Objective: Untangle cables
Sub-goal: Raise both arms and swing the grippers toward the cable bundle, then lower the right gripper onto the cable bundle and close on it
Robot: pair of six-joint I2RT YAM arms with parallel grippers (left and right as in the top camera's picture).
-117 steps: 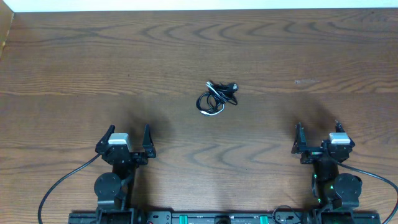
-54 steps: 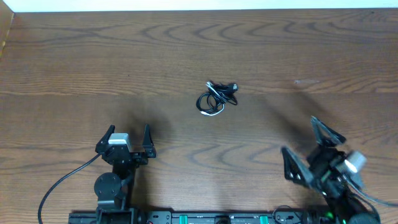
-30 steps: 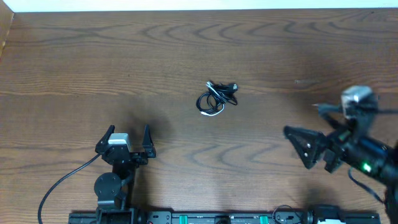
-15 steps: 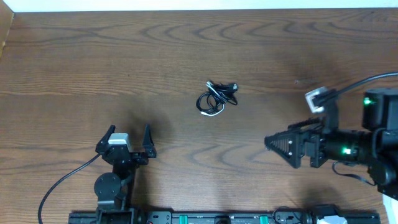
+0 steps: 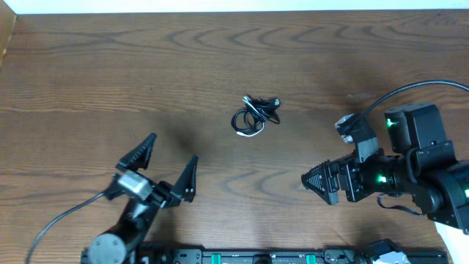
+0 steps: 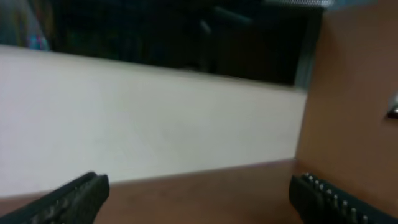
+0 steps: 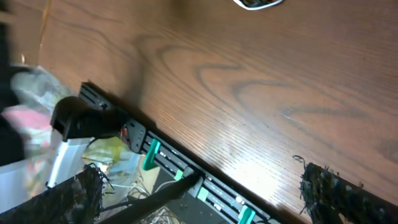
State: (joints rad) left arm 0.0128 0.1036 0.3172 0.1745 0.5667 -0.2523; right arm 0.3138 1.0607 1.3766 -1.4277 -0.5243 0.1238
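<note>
Overhead, I see the cables (image 5: pixel 255 115) tangled near the bench (image 5: pixel 110 66) middle, left end effector (image 5: pixel 173 148) and right end effector (image 5: pixel 316 185) both wide, holding nothing. Only my right wrist view shows clutter (image 7: pixel 31 93) below the bench's near edge.

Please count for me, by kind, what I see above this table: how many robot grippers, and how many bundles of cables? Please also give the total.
Grippers: 2, the left gripper and the right gripper, both open and empty.
Bundles: 1, the cables, black cords with a white one; too tangled to count singly.
Total: 3.
</note>
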